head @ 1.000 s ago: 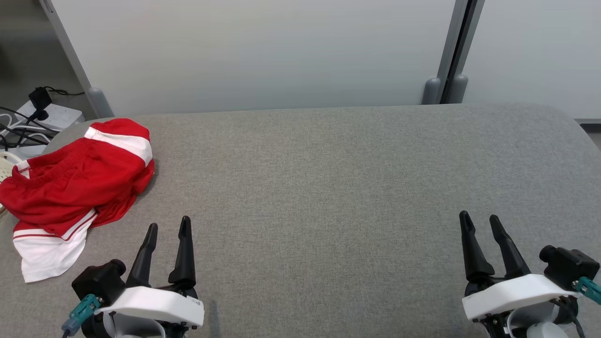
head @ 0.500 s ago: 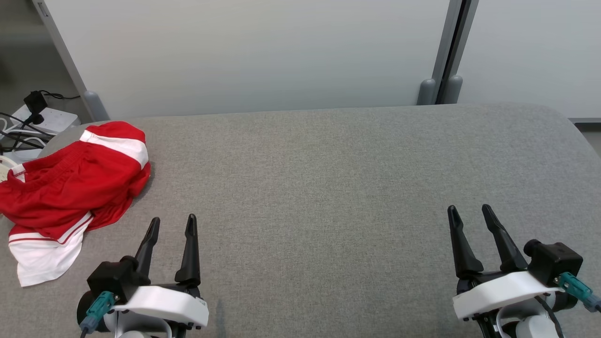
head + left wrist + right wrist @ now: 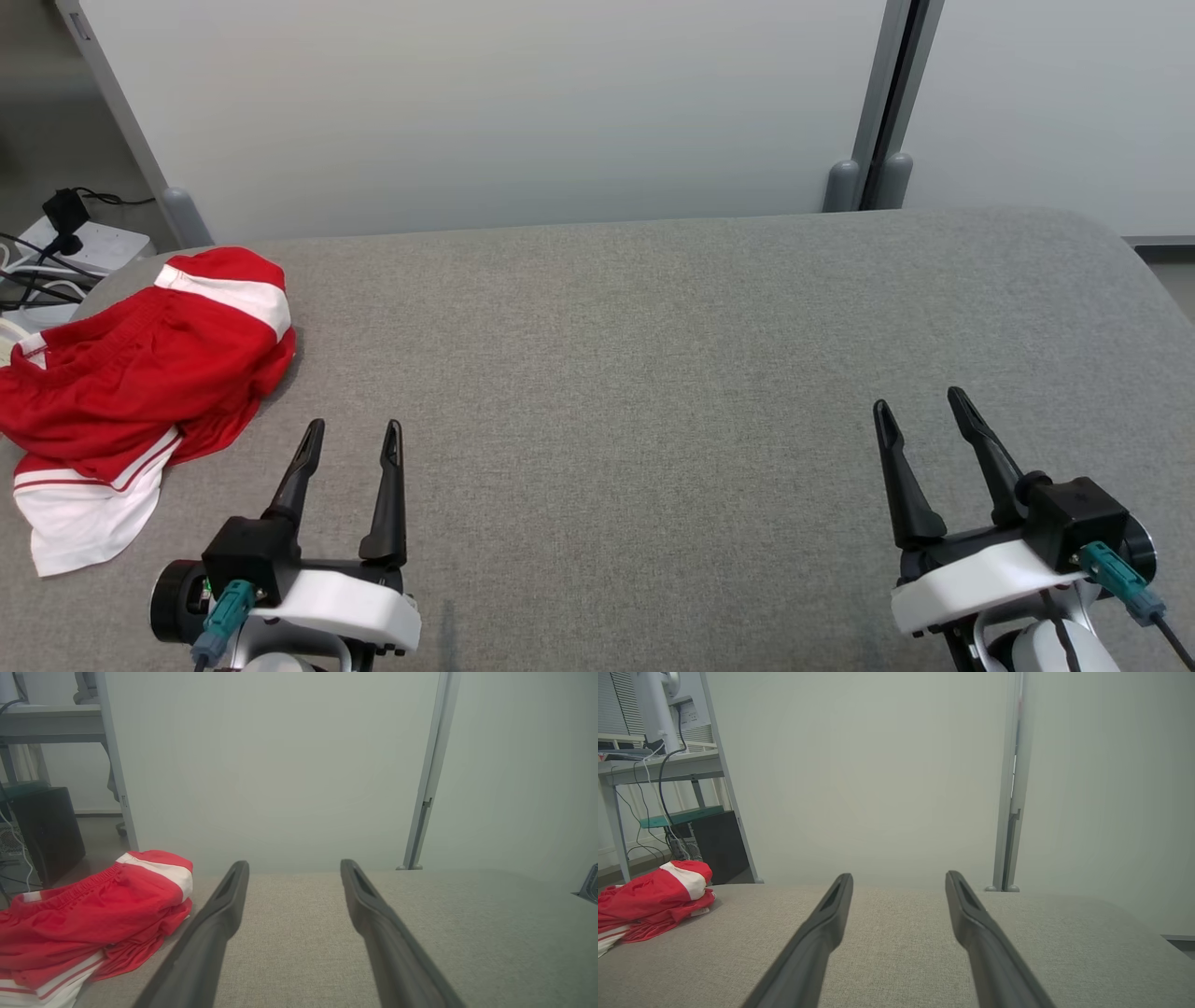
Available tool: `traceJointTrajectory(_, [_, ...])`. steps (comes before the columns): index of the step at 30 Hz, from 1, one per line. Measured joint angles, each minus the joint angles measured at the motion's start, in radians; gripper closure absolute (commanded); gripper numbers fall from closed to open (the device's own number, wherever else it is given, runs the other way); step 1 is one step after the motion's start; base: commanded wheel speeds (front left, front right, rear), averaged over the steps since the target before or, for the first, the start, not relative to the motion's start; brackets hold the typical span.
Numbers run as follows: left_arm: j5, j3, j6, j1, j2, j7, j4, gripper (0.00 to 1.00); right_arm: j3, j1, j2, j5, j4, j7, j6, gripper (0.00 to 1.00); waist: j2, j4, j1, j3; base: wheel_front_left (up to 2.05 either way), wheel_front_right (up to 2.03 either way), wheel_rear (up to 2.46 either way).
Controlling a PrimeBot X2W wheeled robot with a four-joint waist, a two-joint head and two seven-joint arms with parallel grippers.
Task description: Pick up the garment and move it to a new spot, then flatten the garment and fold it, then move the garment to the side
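Note:
A crumpled red garment (image 3: 131, 383) with white bands lies in a heap at the far left of the grey fabric table (image 3: 653, 373). The left wrist view has the garment (image 3: 93, 910) at its lower left, and the right wrist view has the garment (image 3: 654, 896) at its left edge. My left gripper (image 3: 355, 431) hovers open near the front left, just right of the garment and apart from it. At the front right my right gripper (image 3: 920, 403) stands open, with nothing between its fingers.
Pale partition panels (image 3: 513, 112) with a grey post (image 3: 878, 103) rise behind the table. A power strip with cables (image 3: 56, 252) lies on the floor beyond the table's left corner. A dark box (image 3: 46, 830) and a desk (image 3: 654, 765) stand at the left.
The head camera has shifted, so the whole picture slid a little left. Both grippers have turned slightly and reach a bit farther forward. The garment has not moved.

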Motion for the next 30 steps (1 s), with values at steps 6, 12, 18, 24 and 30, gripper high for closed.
traceJointTrajectory(6, [0.002, -0.004, 0.000, -0.001, 0.001, -0.004, 0.025, 0.00, -0.007, 0.000, -0.002, -0.017, 0.006, -0.004, 0.000, 0.00, 0.0000, -0.003, -0.0001, -0.005, 0.00, 0.00, 0.00])
traceJointTrajectory(12, [-0.012, -0.005, 0.000, -0.001, 0.001, -0.004, 0.032, 0.00, -0.014, 0.000, -0.002, -0.016, 0.029, -0.004, 0.000, 0.00, 0.0000, -0.005, 0.0000, -0.008, 0.00, 0.00, 0.00])
traceJointTrajectory(18, [-0.015, -0.003, 0.000, -0.001, 0.000, -0.004, 0.022, 0.00, -0.013, 0.000, -0.002, -0.016, 0.033, -0.004, 0.000, 0.00, 0.0000, 0.002, 0.0000, -0.005, 0.00, 0.00, 0.00])
traceJointTrajectory(24, [-0.021, 0.000, 0.016, -0.007, 0.001, -0.004, -0.001, 0.00, -0.008, 0.000, -0.002, -0.016, 0.032, -0.004, 0.000, 0.00, 0.0000, 0.037, 0.0000, 0.003, 0.00, 0.00, 0.00])
traceJointTrajectory(30, [-0.021, 0.005, 0.023, -0.015, 0.001, -0.004, -0.008, 0.00, 0.000, 0.000, -0.001, -0.012, 0.031, -0.004, 0.000, 0.00, 0.0000, 0.097, 0.0000, 0.011, 0.00, 0.00, 0.00])
